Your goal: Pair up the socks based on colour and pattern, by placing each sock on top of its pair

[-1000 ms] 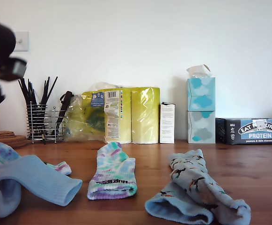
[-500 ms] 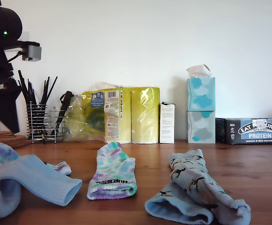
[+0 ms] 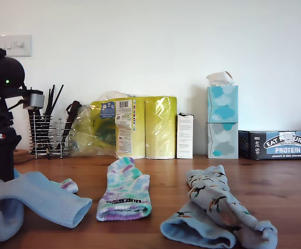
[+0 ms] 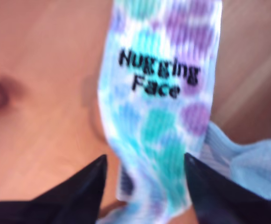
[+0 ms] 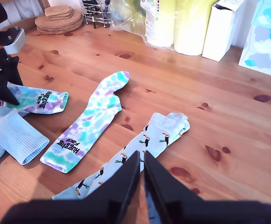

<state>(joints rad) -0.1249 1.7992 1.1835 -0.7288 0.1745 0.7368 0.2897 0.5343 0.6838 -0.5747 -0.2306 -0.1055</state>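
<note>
first gripper [image 4: 144, 161]: seen in the first wrist view over a tie-dye sock; fingers [image 4: 86, 182] stand apart, one on each side of the fabric, not closed on it.
first arm [image 3: 0, 119]: a dark mass at the exterior view's left, above the sock pile there.
second gripper [image 5: 142, 163]: fingers [image 5: 123, 179] are brought together with only a thin gap, nothing between them; held above the bird-print socks.
tie-dye sock under first gripper [image 4: 161, 93]: teal, purple and white, black lettering on the cuff; lies flat on the bench, one edge touching a plain light blue sock [image 4: 247, 161]. in the second wrist view it [image 5: 39, 100] is partly hidden by the first arm.
second tie-dye sock [image 3: 125, 192]: lies alone, flat, near the middle of the bench, lettered cuff toward the front edge, toe toward the back edge.
plain light blue socks [image 3: 33, 199]: piled at the front of the bench at the exterior view's left, ribbed cuff open toward the middle; how many are in the pile cannot be told.
bird-print socks [image 3: 217, 215]: light blue with small dark birds, lying one over the other toward the front edge at the exterior view's right.
bench [image 5: 196, 84]: knotty wood.
back edge of bench: wire utensil holder [image 3: 46, 132], yellow wrapped rolls [image 3: 140, 127], white carton [image 3: 185, 136], two stacked tissue boxes [image 3: 223, 122], dark protein bar box [image 3: 280, 144].
</note>
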